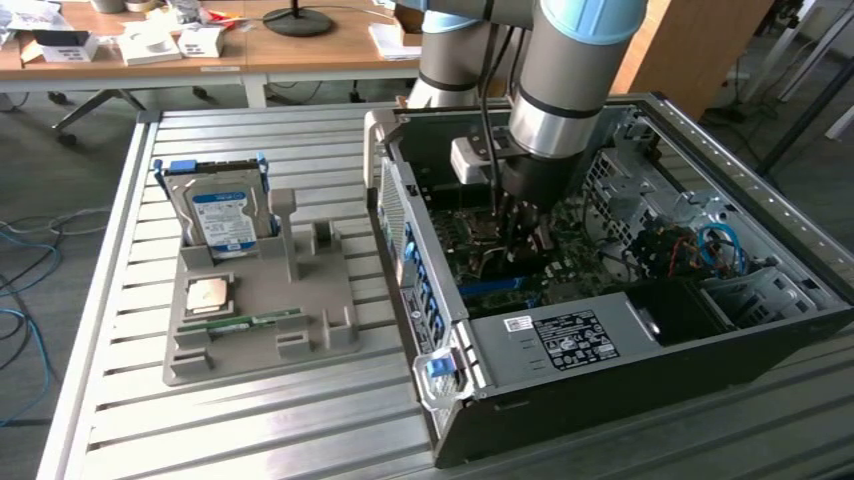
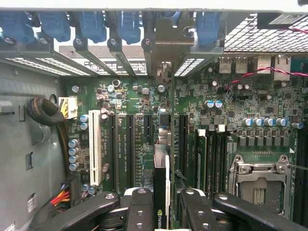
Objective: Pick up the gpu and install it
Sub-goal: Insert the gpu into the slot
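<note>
well, in the exterior view the arm reaches straight down into the open computer case (image 1: 400, 215), which lies on its side on the slatted metal desk (image 1: 240, 430). the end effector (image 1: 514, 232) sits low over the motherboard (image 1: 577, 268). toward the exterior view's left, well apart from the case, a grey tray (image 1: 314, 345) holds an upright hard drive (image 1: 220, 215), a processor chip (image 1: 210, 293) and a green memory stick (image 1: 240, 323). in the wrist view the gpu (image 2: 161, 185) stands edge-on between the two black fingers (image 2: 139, 208), which pinch it from either side, and a green logo shows on its near edge. it hangs over the long black expansion slots (image 2: 129, 144), near a white slot (image 2: 94, 144), with its far end toward the rear openings under the blue latches (image 2: 91, 24). whether its edge has reached a slot i cannot tell. an open processor socket (image 2: 260, 180) lies further along the board.
</note>
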Action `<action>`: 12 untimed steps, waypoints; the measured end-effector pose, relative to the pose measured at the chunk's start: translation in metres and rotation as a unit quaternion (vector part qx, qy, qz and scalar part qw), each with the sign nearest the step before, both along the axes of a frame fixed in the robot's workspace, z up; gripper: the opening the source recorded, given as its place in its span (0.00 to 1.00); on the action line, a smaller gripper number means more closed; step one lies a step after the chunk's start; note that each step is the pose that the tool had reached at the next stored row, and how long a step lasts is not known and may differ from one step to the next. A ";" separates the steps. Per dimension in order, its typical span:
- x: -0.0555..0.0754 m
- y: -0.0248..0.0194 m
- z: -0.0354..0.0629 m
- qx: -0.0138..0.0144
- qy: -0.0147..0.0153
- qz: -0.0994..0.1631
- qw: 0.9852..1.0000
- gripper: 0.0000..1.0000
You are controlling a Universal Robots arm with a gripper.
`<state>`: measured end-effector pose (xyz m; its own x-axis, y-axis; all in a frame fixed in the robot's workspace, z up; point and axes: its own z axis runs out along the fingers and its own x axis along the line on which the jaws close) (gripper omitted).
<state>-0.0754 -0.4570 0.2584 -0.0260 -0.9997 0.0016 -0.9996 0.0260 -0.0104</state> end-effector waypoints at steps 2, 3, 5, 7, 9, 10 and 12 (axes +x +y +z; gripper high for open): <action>0.000 0.0000 -0.0009 0.000 0.000 0.000 1.000 0.26; 0.000 0.0000 -0.0010 0.000 0.000 0.000 1.000 0.26; 0.000 -0.0001 -0.0010 0.000 0.000 0.000 1.000 0.26; 0.000 0.0000 -0.0011 0.000 0.000 0.000 1.000 0.26; 0.000 0.0000 -0.0019 0.000 0.000 0.000 1.000 0.26; 0.000 0.0000 -0.0023 0.000 0.000 0.000 1.000 0.26; 0.000 -0.0001 -0.0028 0.000 0.000 0.000 1.000 0.26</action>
<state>-0.0754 -0.4571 0.2556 -0.0260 -0.9997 0.0020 -0.9996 0.0260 -0.0104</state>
